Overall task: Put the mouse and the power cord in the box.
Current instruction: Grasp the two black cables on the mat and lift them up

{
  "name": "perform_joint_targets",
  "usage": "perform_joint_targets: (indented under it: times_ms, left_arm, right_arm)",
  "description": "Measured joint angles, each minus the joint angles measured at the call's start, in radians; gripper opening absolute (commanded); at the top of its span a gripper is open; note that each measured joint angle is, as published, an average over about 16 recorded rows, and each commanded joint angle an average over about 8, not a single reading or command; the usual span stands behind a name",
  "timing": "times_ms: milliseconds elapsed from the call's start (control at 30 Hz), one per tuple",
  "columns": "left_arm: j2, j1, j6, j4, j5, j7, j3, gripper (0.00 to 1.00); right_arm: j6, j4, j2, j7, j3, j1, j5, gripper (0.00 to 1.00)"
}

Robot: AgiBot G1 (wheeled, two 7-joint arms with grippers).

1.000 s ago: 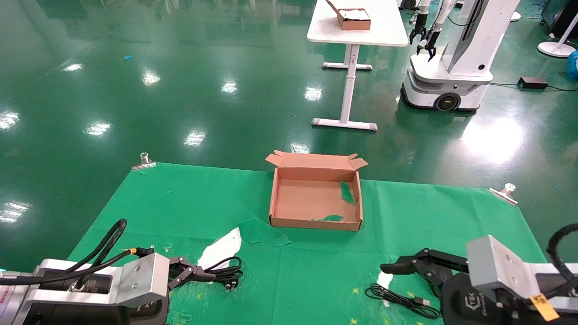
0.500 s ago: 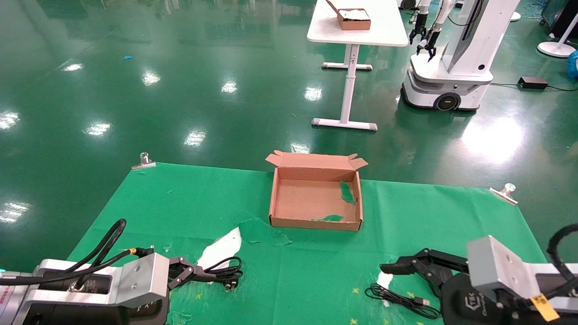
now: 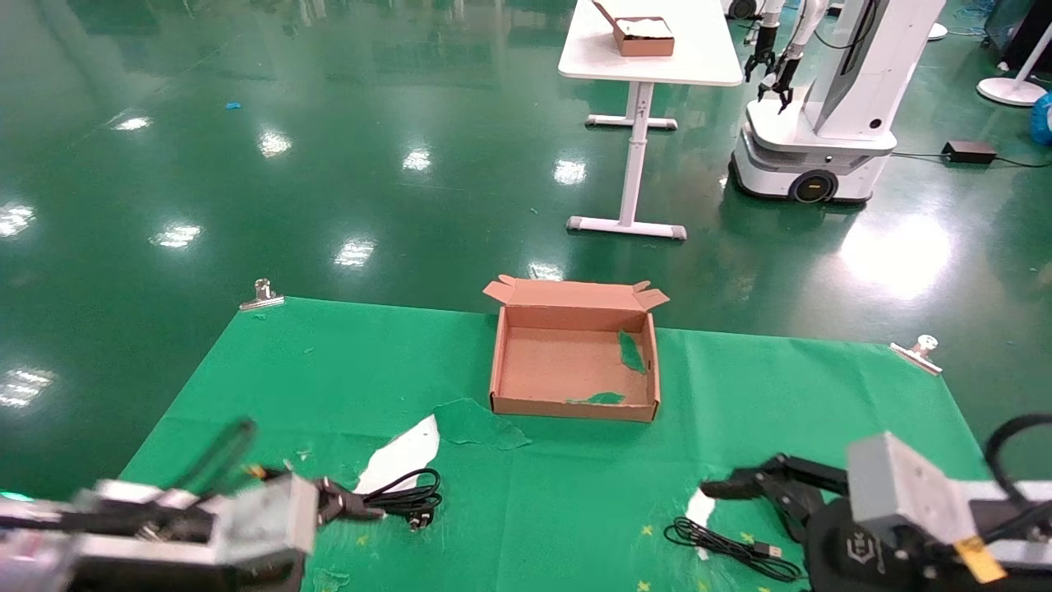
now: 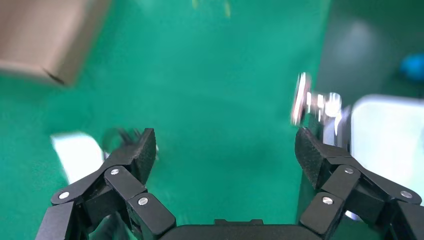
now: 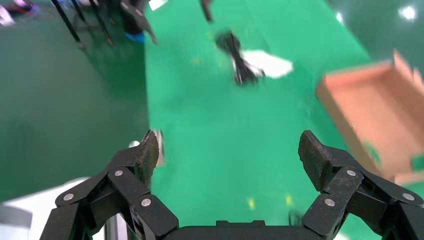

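Left gripper (image 4: 225, 150): you see its jaws spread wide in the left wrist view, with nothing between them. In the head view it sits low at the near left of the green cloth, its tip just beside the power cord.
Right gripper (image 5: 227, 150): you see its jaws spread wide in the right wrist view, holding nothing. In the head view it sits at the near right of the cloth, above the thin black cable.
Power cord (image 3: 407, 498): looped black bundle lying on the cloth at near left, beside a white torn patch (image 3: 400, 455).
Thin black cable (image 3: 731, 552): lies in loose loops on the cloth at near right, its USB plug pointing right. You cannot see the mouse body in any view.
Box (image 3: 574, 405): open, upright at the centre of the cloth, lid flaps standing at the far side, green scraps stuck inside. It is well apart from both grippers.
Green cloth (image 3: 312, 370): covers the work table, clipped at both far corners.
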Motion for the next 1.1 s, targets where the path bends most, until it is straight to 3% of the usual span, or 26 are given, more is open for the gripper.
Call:
perform_joint_targets:
  times_ms: [300,467,1100]
  left_arm:
    - [0.127,-0.058,-0.070,0.042,0.343,-0.082,0.119,1.00]
    - [0.190,-0.082,-0.110,0.085,0.467,-0.116,0.158,1.00]
    - [0.263,-0.096,-0.165,0.139,0.525,-0.160,0.168,1.00]
  right_arm:
    - [0.043,-0.028,-0.035,0.008,-0.049,0.009,-0.133,1.00]
    - [0.048,-0.037,-0.055,0.015,-0.065,0.025,-0.169,1.00]
    - [0.035,-0.061,-0.063,0.018,-0.074,0.023,-0.168,1.00]
